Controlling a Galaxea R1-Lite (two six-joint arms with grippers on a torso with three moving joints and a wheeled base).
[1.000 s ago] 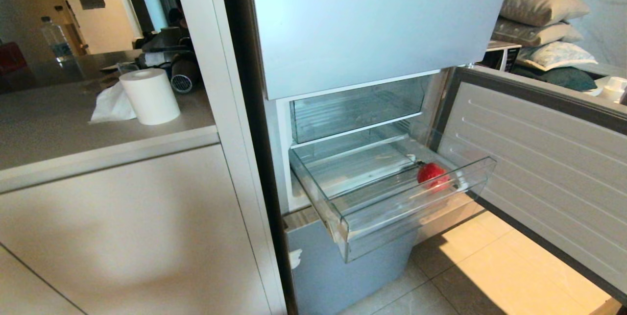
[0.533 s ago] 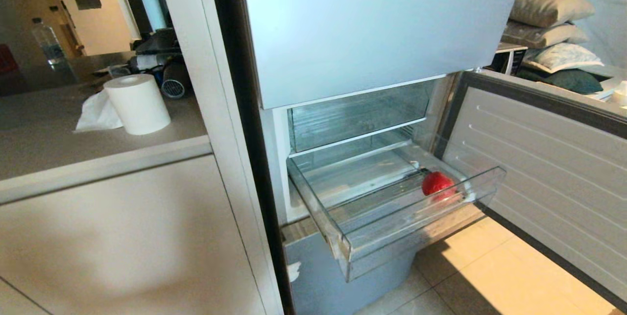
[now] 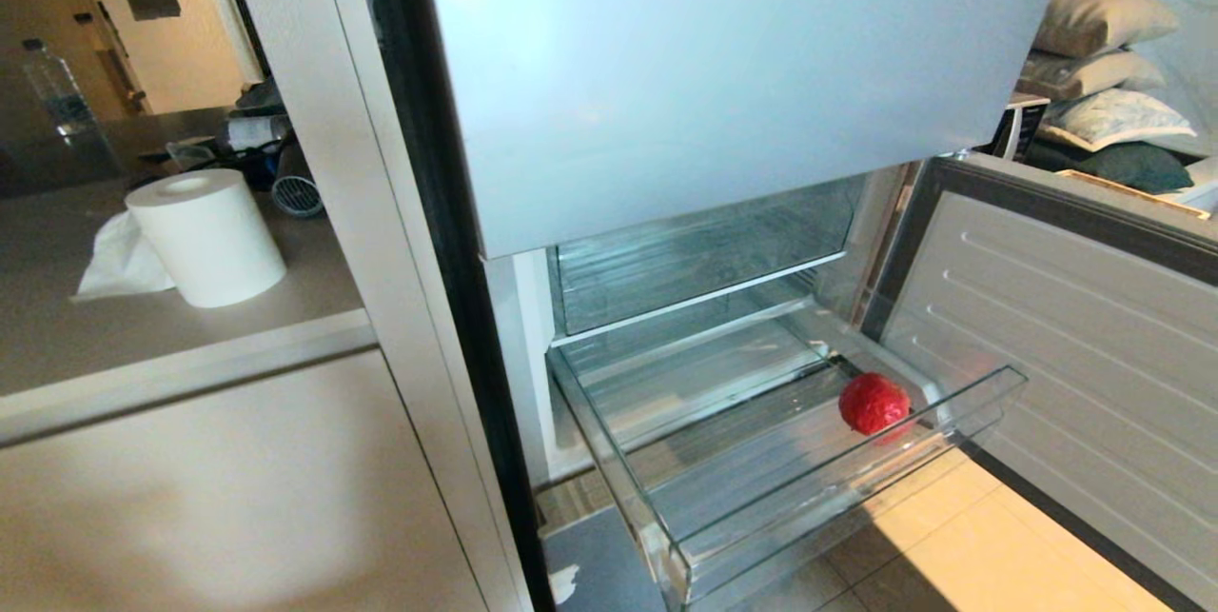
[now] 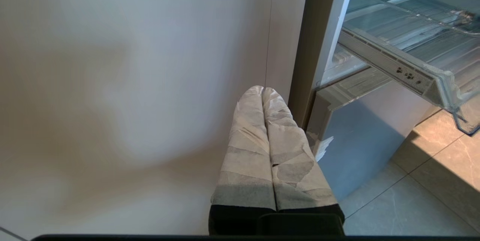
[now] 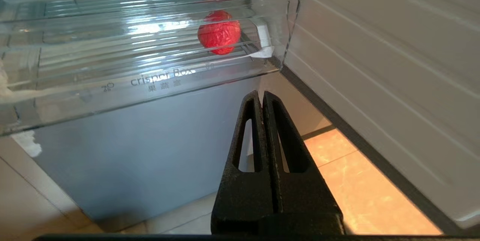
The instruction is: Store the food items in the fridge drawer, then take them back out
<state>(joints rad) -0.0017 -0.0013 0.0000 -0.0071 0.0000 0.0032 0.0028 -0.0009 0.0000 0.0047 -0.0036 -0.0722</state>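
A small glossy red food item (image 3: pixel 874 403) lies in the pulled-out clear fridge drawer (image 3: pixel 809 517), near its front right corner. In the right wrist view the food item (image 5: pixel 219 33) shows through the drawer's front wall (image 5: pixel 112 83). My right gripper (image 5: pixel 261 93) is shut and empty, below and in front of that wall. My left gripper (image 4: pixel 262 89), with taped fingers, is shut and empty beside the pale cabinet, left of the drawer's side (image 4: pixel 412 76). Neither gripper shows in the head view.
The open fridge door (image 3: pixel 1075 355) stands right of the drawer. A second clear bin (image 3: pixel 695 260) sits above it and a grey closed front (image 5: pixel 142 151) below. A counter with a paper roll (image 3: pixel 205 236) is to the left. Tiled floor (image 5: pixel 375 181) lies under my right gripper.
The whole head view has shifted: the fridge looks larger and the counter has slid left, so the camera has moved closer. The food item and the drawer keep their places.
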